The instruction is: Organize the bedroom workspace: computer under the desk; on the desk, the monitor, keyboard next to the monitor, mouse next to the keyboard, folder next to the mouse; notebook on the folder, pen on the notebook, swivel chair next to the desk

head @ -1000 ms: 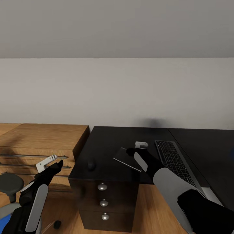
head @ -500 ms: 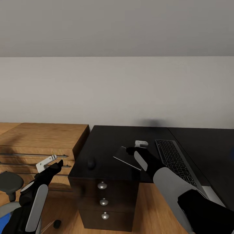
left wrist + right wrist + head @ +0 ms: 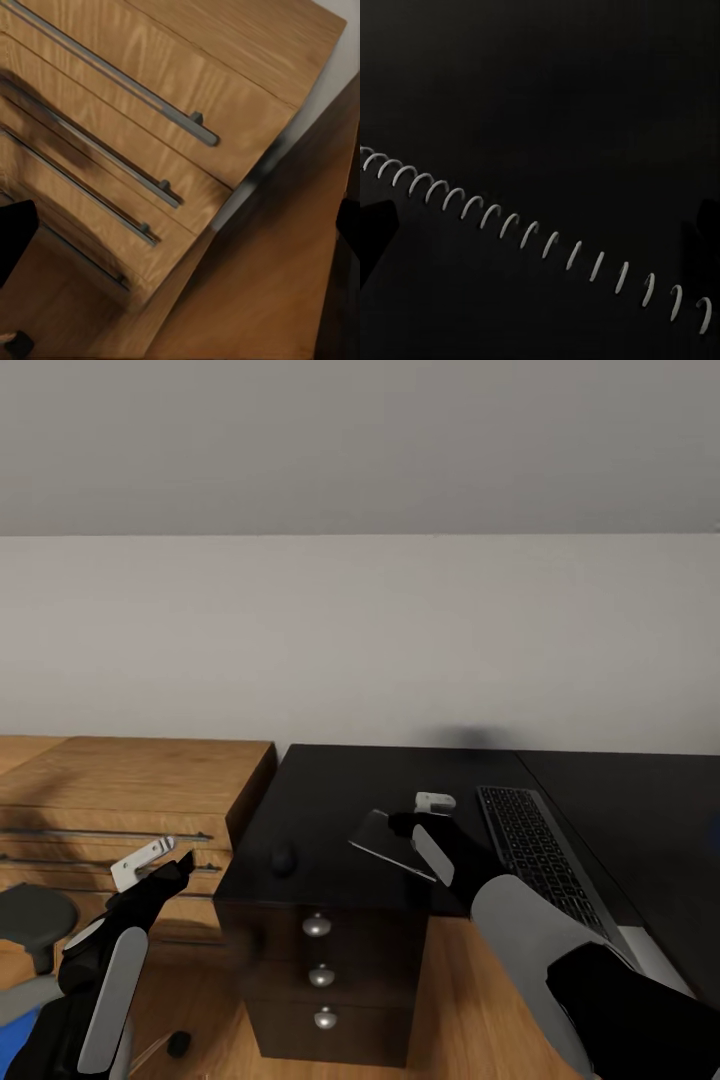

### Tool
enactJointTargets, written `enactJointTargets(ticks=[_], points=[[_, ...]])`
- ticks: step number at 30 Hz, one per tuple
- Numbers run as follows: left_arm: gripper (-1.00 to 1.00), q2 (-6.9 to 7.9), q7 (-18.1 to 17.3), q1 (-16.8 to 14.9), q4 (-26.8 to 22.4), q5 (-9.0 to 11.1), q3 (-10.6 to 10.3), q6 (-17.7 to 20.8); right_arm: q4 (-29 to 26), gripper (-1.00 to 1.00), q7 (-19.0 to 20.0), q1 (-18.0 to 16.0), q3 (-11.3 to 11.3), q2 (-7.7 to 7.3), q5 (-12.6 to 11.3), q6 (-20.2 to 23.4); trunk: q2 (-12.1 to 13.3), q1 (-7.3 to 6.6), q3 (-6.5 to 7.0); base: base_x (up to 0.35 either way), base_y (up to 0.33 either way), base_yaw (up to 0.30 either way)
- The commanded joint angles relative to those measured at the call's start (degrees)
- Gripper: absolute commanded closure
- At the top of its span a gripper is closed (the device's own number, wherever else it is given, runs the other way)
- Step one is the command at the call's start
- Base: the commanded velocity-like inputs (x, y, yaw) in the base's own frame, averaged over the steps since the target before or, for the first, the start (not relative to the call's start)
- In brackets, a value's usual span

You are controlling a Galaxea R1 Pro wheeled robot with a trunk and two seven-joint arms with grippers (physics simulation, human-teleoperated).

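Head view: right claw (image 3: 405, 826) grips notebook (image 3: 385, 844) (tilted).

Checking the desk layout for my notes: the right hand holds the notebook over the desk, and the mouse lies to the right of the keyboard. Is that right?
Not quite. In the head view the mouse lies left of the keyboard, near the desk end over the drawers. The right hand does hold the notebook over the desk.
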Motion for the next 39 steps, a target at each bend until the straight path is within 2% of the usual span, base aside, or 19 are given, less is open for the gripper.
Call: enactJointTargets(ticks=[1, 29, 39], points=[[-1.00, -0.01, 0.4, 0.0, -0.1, 0.6, 0.0, 0.2, 2.8, -1.00, -0.5, 0.0, 0.5, -0.05, -1.2, 0.1, 0.0, -0.03, -0.07, -0.222, 0.074, 0.000], [-1.00, -0.01, 0.4, 0.0, -0.1, 0.6, -0.1, 0.2, 2.9, -1.00, -0.5, 0.0, 0.6, -0.04, -1.2, 0.0, 0.0, -0.03, -0.07, -0.058, 0.022, 0.000], [-1.00, -0.01, 0.4, 0.0, -0.1, 0.6, -0.1, 0.2, 2.9, -1.00, -0.5, 0.0, 0.5, -0.05, -1.2, 0.0, 0.0, -0.03, -0.07, -0.138, 0.000, 0.000]])
